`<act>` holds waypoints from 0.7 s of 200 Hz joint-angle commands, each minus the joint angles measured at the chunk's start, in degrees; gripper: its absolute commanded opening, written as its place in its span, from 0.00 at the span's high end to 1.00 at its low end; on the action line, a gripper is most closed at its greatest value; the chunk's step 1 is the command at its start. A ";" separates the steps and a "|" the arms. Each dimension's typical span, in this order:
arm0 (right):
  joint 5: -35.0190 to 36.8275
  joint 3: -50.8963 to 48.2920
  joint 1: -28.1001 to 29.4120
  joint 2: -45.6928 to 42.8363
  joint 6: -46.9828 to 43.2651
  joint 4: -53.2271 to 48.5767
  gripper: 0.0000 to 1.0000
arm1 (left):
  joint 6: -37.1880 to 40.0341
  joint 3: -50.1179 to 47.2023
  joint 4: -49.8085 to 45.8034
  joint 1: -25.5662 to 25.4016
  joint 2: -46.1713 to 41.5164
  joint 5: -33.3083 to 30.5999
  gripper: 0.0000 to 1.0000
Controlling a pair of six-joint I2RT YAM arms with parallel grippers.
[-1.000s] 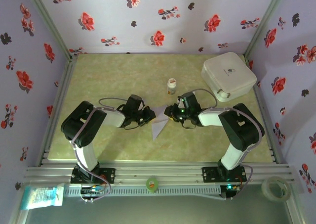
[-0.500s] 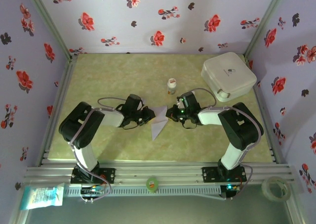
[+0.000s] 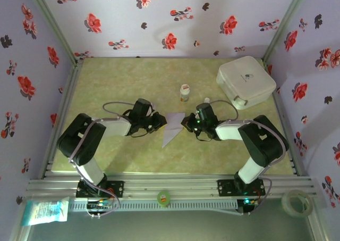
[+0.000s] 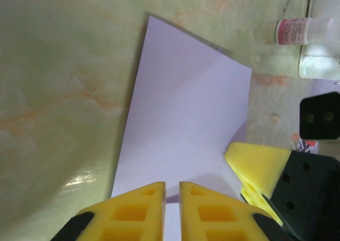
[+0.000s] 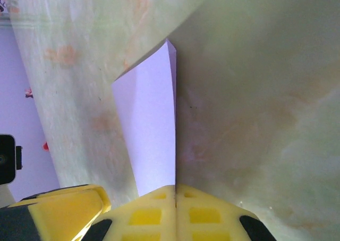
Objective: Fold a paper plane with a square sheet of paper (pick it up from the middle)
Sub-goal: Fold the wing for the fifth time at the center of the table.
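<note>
Standing on the green marbled table (image 3: 106,86), the biggest thing is one white box (image 3: 246,81) in the far right corner, well apart from the work. One sheet of paper (image 3: 171,128), pale lilac and already creased into a pointed shape, lies mid-table between the two claws.

The right claw (image 3: 184,123) is closed tight, and a raised fold of the paper runs straight into the seam between its fingers (image 5: 204,214). The left claw (image 3: 162,125) is drawn to a thin slit over the opposite edge; whether it pinches the paper I cannot tell.

One roll of tape (image 3: 284,201) and one blue-and-white packet (image 3: 45,210) sit off the table at the near rail.

One small bottle (image 3: 184,92) stands just behind the paper, and what looks like a second (image 3: 206,99) is close behind the right claw.
</note>
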 commanded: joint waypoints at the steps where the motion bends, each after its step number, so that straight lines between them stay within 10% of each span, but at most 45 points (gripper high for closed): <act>1: 5.44 -0.57 1.78 -2.04 3.17 -0.20 0.94 | -1.12 1.40 0.37 -0.79 1.96 -0.28 0.86; 140: -4.84 0.00 -0.07 2.86 -0.41 6.13 0.74 | -1.52 -2.32 4.74 -1.28 7.25 -0.77 0.92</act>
